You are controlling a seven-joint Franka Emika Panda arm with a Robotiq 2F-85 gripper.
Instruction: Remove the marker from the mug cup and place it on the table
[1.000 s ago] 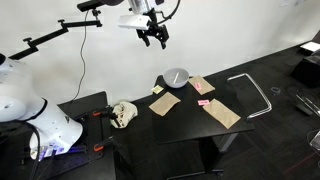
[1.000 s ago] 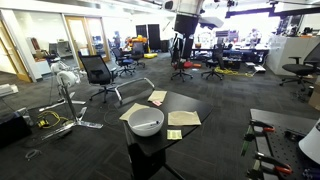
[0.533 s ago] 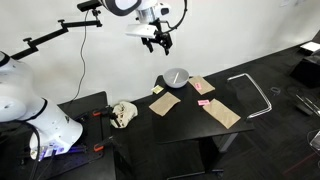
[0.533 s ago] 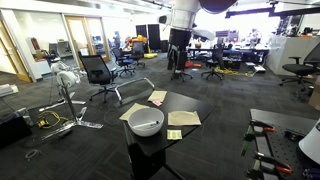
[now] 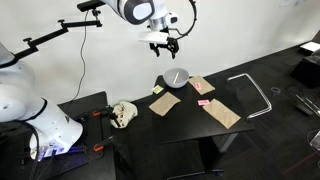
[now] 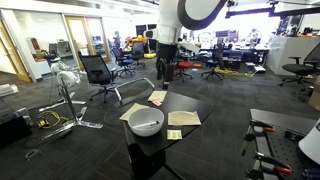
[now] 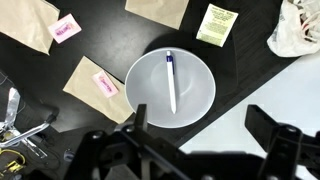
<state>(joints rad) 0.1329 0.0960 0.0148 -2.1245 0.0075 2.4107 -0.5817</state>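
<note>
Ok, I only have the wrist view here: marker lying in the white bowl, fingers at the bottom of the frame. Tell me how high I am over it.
Observer: High. In an exterior view the gripper hangs well above the bowl, with open air between them.
Operator: Describe the bowl from the side before I descend.
Observer: In an exterior view its wall is rounded and its rim stands above the papers around it. I can see the marker over that rim.
Operator: Report anything beside the table.
Observer: A bent metal tube frame stands close off one edge of the table.
</note>
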